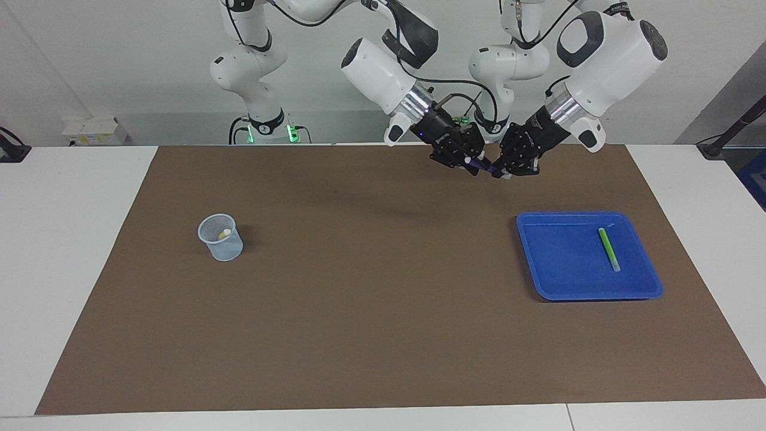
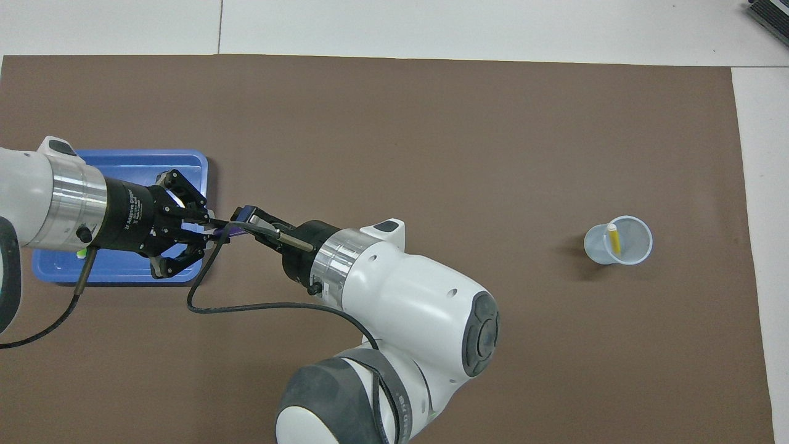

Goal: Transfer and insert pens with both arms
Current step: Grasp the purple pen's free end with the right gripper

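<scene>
The purple pen (image 1: 483,167) is held in the air between my two grippers, over the mat beside the blue tray (image 1: 556,275); in the overhead view the purple pen (image 2: 224,230) shows as a short stretch. My left gripper (image 1: 506,171) (image 2: 209,229) is shut on one end. My right gripper (image 1: 471,162) (image 2: 245,220) is at the other end. The green pen (image 1: 609,249) lies in the tray; in the overhead view only a speck of the green pen (image 2: 81,253) shows under my left wrist. The yellow pen (image 1: 224,234) (image 2: 614,239) stands in the cup (image 1: 222,248) (image 2: 638,250).
The translucent cup stands on the brown mat (image 1: 371,287) toward the right arm's end. The blue tray (image 2: 126,161) lies toward the left arm's end, partly under my left arm. White table border surrounds the mat.
</scene>
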Controlling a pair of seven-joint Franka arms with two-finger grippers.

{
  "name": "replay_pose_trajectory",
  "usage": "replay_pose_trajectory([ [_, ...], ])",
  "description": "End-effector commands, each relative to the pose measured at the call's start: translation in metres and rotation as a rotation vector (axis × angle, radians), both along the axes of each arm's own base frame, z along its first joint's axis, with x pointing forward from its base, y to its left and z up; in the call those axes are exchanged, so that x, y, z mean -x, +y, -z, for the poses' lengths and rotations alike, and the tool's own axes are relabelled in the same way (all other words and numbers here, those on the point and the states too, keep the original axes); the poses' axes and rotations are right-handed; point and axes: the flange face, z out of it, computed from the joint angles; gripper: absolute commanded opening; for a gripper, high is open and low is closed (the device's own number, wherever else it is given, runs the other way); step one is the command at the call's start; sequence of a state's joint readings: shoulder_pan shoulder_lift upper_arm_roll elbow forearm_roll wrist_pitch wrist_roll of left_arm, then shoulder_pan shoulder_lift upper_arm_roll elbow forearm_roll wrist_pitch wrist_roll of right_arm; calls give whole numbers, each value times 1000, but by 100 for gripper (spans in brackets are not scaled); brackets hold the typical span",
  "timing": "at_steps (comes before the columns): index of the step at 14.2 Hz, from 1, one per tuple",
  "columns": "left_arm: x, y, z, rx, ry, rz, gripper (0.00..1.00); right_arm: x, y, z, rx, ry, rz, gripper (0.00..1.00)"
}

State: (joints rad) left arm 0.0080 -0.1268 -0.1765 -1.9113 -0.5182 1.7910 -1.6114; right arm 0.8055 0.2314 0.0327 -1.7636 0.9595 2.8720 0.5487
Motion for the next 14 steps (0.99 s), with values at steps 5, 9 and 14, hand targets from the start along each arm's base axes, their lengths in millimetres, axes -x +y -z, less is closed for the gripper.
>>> replay_pose_trajectory([
  [5, 14, 3, -1, 8, 11, -10, 0, 4, -5, 1, -2, -11, 6, 0],
  [9, 12, 7, -1, 8, 0, -13, 0, 4, -5, 1, -3, -8, 8, 0],
  [14, 7, 14, -3, 9, -34, -48, 95, 2, -7, 2, 3, -12, 2, 0],
])
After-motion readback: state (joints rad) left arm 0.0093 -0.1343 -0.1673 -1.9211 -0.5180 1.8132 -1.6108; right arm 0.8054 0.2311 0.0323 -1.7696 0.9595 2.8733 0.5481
